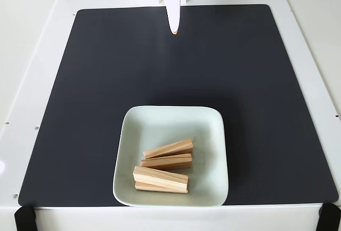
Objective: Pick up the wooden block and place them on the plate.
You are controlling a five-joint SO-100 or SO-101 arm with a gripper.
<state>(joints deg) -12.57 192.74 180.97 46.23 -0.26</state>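
Nearest to us in the fixed view, well apart from the claw and low in the picture, sits the plate (170, 119), resting on the black mat (106, 82) close to the mat's near edge. Inside it we count four wooden blocks, all lying in the plate's middle and nearer part. The closest one (154, 188) lies along the near rim side, with another block (160, 177) resting partly on top of it. Just beyond these lies a third block (167, 161), and touching its far side, tilted up to the right, is the fourth block (168, 149).

Farther on we see a wide stretch of bare mat between the plate and the claw. The mat lies on a white table (32, 55).

At the far edge of the picture the claw (174, 29) points down toward the mat. Its white fingers (173, 13) look pressed together to a single narrow tip, and it holds nothing.
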